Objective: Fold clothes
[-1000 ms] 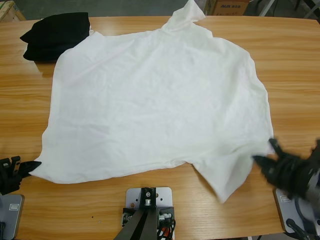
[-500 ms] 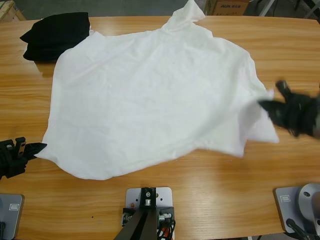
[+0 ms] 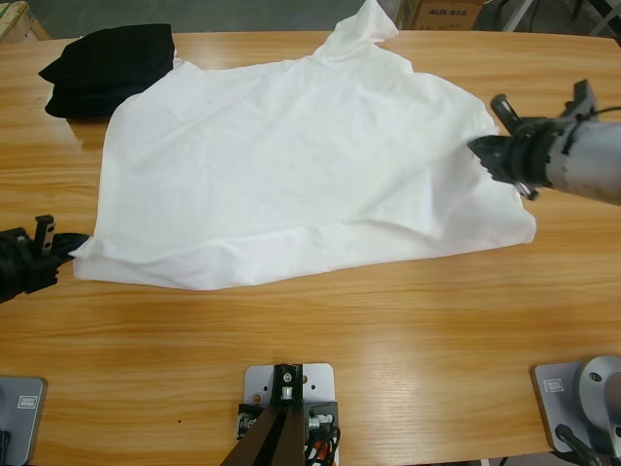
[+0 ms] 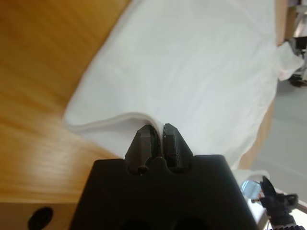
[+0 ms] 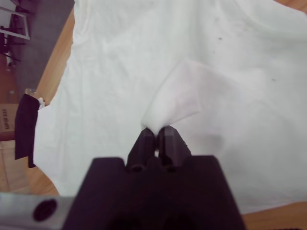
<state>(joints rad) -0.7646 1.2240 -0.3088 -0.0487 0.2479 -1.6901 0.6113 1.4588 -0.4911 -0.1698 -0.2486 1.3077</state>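
The clothes, one large white T-shirt (image 3: 291, 155), lies spread over the middle of the wooden table (image 3: 340, 330), its near hem folded back over itself. At the shirt's lower-left corner my left gripper (image 3: 70, 248) is shut on the fabric; the left wrist view shows the white edge (image 4: 120, 117) pinched between the left gripper's (image 4: 159, 133) jaws. On the right side my right gripper (image 3: 482, 148) is shut on a lifted white corner (image 5: 177, 98), held above the shirt (image 5: 120, 72), as the right wrist view shows at the right gripper (image 5: 156, 134).
A small folded black garment (image 3: 109, 68) lies at the table's far left corner, touching the shirt's edge, and also appears in the right wrist view (image 5: 24, 127). A cardboard box (image 3: 441, 12) stands beyond the far edge. Bare wood runs along the near side.
Both grippers have moved toward the far side, carrying the shirt's near corners. The near hem now lies doubled over the shirt, and the right corner has risen farthest.
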